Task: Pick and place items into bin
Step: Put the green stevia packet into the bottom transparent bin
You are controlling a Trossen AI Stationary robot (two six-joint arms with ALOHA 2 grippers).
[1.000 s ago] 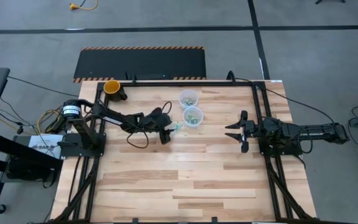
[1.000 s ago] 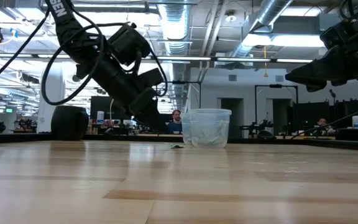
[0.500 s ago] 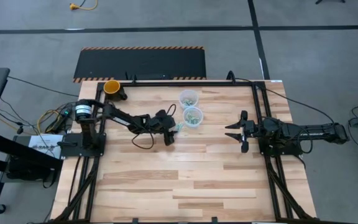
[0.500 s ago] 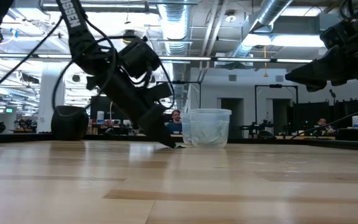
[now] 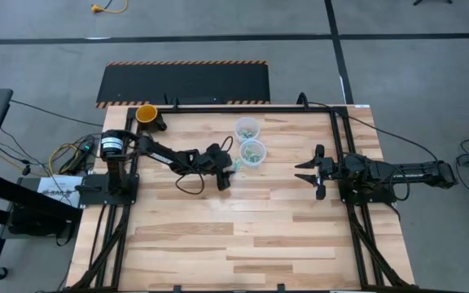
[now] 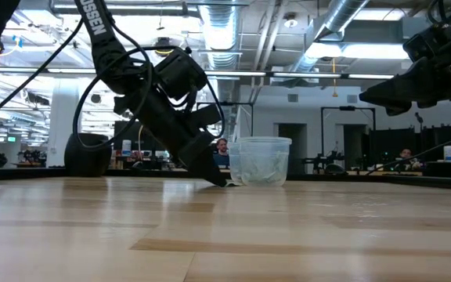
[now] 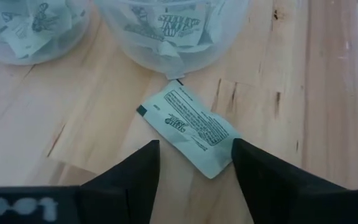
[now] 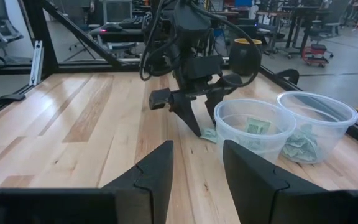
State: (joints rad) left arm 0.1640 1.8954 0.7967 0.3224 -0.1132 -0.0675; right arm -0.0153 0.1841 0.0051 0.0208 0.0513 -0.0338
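Observation:
A single green-and-white packet lies flat on the table beside the nearer of two clear cups; it also shows in the high view. More packets sit inside the two cups. My left gripper is open and low over the table, slanting down, one finger on each side of the loose packet. In the low view its tips reach the table surface. My right gripper is open and waits in the air toward the table's right. My left gripper comes at the loose packet slanting down from the table's left, with its fingers across the packet's length. One fingertip stands right at the packet's edge; I cannot tell whether it touches. The packet lies flat on the table.
The two clear cups stand just beyond the left gripper's fingers. A dark mug with a yellow inside sits at the table's far left corner. A black frame runs along the table's edges. Bare wood fills the near half.
My left gripper has gone down until its tips are at the table around the loose packet. The packet and the cups have stayed in place.

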